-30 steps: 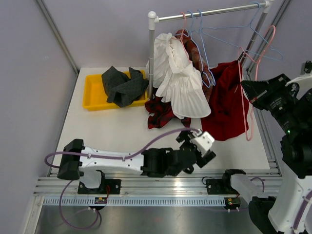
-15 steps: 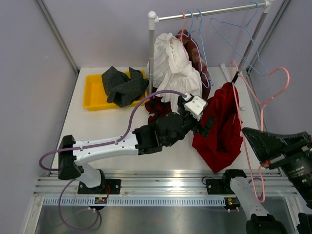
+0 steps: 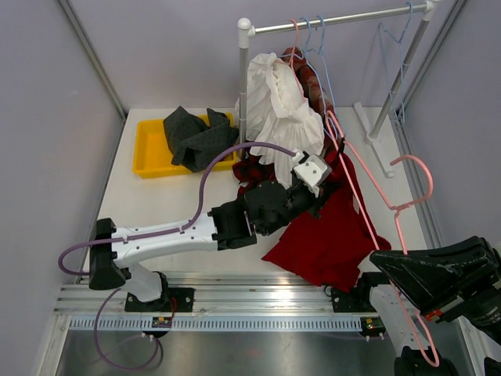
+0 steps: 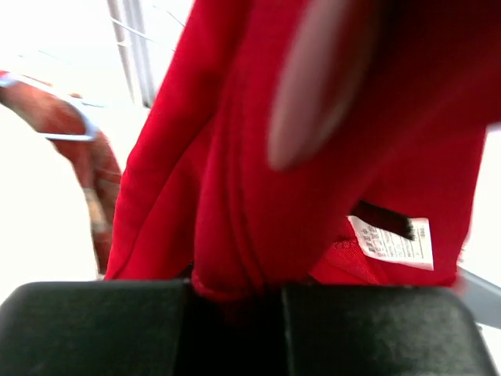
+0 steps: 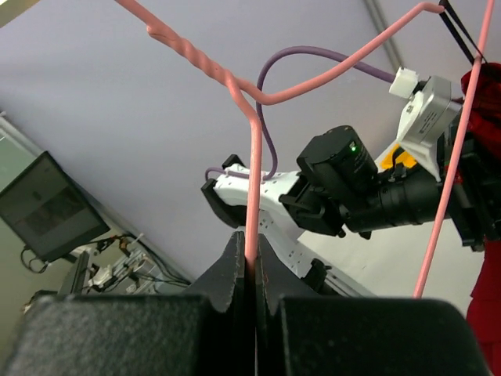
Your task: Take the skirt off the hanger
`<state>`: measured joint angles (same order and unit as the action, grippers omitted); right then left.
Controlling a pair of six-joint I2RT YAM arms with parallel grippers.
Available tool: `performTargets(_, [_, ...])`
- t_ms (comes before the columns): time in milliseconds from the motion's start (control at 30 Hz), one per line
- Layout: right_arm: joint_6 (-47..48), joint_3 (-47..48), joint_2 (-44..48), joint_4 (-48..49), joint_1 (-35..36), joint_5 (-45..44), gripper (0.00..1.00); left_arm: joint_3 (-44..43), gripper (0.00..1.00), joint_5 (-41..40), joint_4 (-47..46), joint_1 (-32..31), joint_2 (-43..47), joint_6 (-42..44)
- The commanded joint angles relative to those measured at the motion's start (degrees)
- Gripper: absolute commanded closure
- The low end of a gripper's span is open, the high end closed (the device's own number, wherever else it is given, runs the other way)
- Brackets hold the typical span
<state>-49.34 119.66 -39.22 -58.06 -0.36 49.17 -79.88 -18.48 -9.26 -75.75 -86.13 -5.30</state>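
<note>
The left gripper [image 3: 326, 188] is clamped on a fold of the red skirt [image 3: 329, 243]. The left wrist view shows the cloth pinched between its two dark pads [image 4: 94, 329], with little gap left. The right gripper [image 5: 250, 270] is closed tight on the wire of the pink hanger [image 5: 251, 188], near the hook. The hanger's long axis slants from far centre, beside the hung white garment [image 3: 282, 117], to the near right corner. The skirt hangs from its far end and spills onto the table [image 3: 172, 211], with its hem close to the near edge. The left arm is nearer to the cloth and the right arm holds only the hanger, so the skirt probably comes free leftward and farward, away from the wire. Bare tabletop lies to the left, short of the yellow tray [image 3: 145, 157]. The far side is crowded by the rack post [image 3: 243, 78] and other clothes.
</note>
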Motion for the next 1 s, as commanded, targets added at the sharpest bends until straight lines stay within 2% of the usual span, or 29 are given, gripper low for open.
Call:
performTargets(0, [-3.1, 0.4, 0.5, 14.6, 0.1, 7.1, 1.0, -0.9, 1.0, -10.8, -1.2, 0.2, 4.8, 4.8])
performTargets(100, [-3.5, -3.0, 1.9, 13.9, 1.7, 7.6, 1.0, -4.2, 1.0, -21.4, 3.4, 0.9, 7.4, 13.9])
performTargets(200, [-3.8, -6.2, 2.7, 12.5, 1.7, 8.1, 1.0, -5.2, 1.0, -26.2, 6.3, 4.9, 11.1, 18.3])
performTargets(333, [-1.4, -8.8, 2.5, 7.3, 1.7, 8.0, 1.0, -4.5, 1.0, -27.9, 6.6, 11.3, 20.2, 22.6])
performTargets(467, [2.5, -12.6, 2.6, 0.8, 1.8, 5.9, 1.0, -4.7, 1.0, -29.8, 6.7, 14.8, 26.2, 27.3])
performTargets(667, [10.0, -12.2, 0.8, -6.1, 1.8, 1.2, 1.0, -2.3, 1.0, -33.9, 3.7, 19.1, 31.6, 34.0])
performTargets(767, [14.6, -9.6, -1.5, -10.2, 1.8, -4.6, 1.0, -3.7, 1.0, -31.9, 4.8, 24.6, 31.4, 32.5])
performTargets(833, [17.8, -8.2, -2.3, -12.0, 2.0, -8.2, 1.0, -7.5, 1.0, -28.6, 9.0, 30.8, 28.9, 29.1])
performTargets(967, [20.9, -5.4, -3.9, -14.1, 2.1, -18.3, 1.0, -16.1, 1.0, -16.6, 15.8, 42.7, 21.2, 19.7])
